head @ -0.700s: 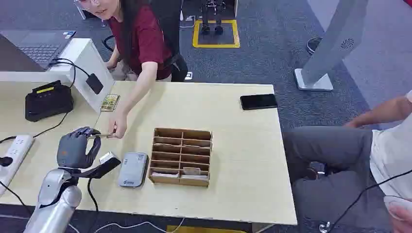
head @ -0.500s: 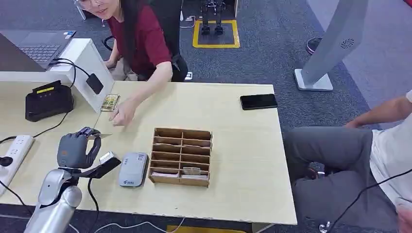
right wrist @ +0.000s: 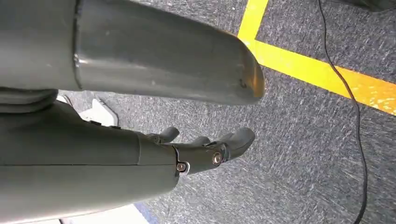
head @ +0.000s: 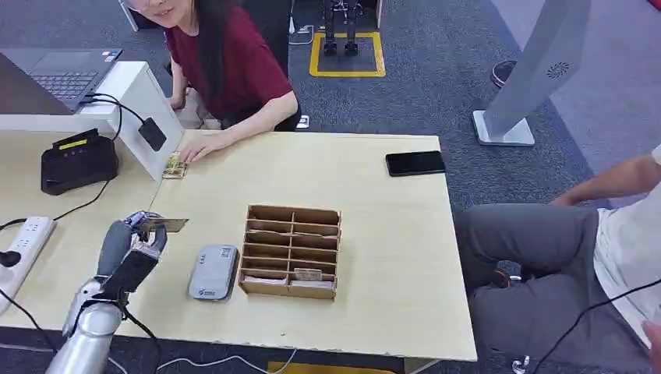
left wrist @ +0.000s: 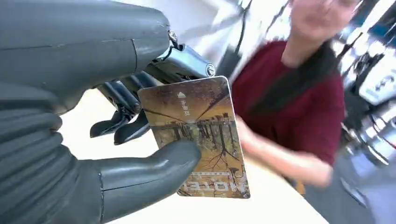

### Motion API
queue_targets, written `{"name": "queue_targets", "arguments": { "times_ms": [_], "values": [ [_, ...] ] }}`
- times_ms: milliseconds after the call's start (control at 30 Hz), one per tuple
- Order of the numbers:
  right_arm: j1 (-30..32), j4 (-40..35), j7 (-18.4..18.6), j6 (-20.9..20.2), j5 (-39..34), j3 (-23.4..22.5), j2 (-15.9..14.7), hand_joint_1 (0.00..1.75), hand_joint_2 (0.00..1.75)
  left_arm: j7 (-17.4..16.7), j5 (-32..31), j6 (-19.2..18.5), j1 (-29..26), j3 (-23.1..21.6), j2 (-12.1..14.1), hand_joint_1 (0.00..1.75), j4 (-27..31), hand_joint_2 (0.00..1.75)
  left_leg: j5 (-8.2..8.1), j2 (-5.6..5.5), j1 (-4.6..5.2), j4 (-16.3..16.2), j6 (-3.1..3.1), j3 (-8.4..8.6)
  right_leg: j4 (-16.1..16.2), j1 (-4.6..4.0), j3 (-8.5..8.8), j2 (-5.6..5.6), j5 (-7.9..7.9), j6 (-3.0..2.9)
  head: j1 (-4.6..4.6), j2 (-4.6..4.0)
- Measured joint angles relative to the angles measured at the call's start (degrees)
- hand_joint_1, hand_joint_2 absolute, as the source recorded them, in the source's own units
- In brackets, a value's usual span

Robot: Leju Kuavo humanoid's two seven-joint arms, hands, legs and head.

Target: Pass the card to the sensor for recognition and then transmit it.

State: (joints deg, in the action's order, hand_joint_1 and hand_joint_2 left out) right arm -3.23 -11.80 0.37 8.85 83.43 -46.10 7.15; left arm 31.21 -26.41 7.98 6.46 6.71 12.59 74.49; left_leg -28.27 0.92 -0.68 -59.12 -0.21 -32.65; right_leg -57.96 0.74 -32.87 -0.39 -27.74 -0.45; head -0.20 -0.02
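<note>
The robot's left hand (head: 129,249) is raised over the near left part of the pale wooden surface (head: 374,210), thumb and fingers (left wrist: 122,116) pinching a card (head: 162,224) printed with a brownish landscape. The grey sensor (head: 213,271) lies flat just beside that hand, close to the wooden slotted box (head: 290,251). Across the surface a person in a red top rests a hand (head: 199,146) by a second card (head: 174,167). The right hand (right wrist: 205,151) hangs over grey carpet, its fingers loosely spread, holding nothing.

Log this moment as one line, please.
left hand: holds card above table | right hand: empty, hanging | sensor: not reached
</note>
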Motion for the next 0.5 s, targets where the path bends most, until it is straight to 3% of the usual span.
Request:
{"name": "queue_targets", "arguments": {
  "times_ms": [100, 167, 500],
  "values": [
    [0.06, 0.0, -0.02, 0.0, 0.15, 0.0, 0.0, 0.0, 0.0, -1.94, 7.06, -8.21, -0.9, 1.07, -1.09, 1.75, 1.74, 1.75, 0.0, 0.02, 0.0, 0.0, 0.0, 0.01, 0.0, 0.0, 0.0, 0.01, 0.01, -0.01, 0.0, 0.02],
    [0.07, 0.0, -0.09, 0.04, 0.15, -0.02, 0.0, 0.0, 0.0, -3.31, 10.08, -11.08, -1.25, 1.33, -1.48, 1.75, 2.62, 1.75, 0.01, 0.01, 0.0, 0.0, 0.01, 0.01, 0.0, 0.0, 0.01, 0.0, 0.01, -0.01, 0.0, 0.02],
    [0.1, 0.0, -0.98, 0.33, 0.15, -0.06, 0.0, 0.0, 0.0, -4.26, 11.4, -13.21, -2.88, 1.44, -2.12, 1.75, 5.07, 1.75, 0.01, -0.01, -0.01, 0.0, 0.01, 0.0, 0.0, 0.0, 0.01, -0.01, 0.01, -0.01, 0.0, 0.02]
  ]
}}
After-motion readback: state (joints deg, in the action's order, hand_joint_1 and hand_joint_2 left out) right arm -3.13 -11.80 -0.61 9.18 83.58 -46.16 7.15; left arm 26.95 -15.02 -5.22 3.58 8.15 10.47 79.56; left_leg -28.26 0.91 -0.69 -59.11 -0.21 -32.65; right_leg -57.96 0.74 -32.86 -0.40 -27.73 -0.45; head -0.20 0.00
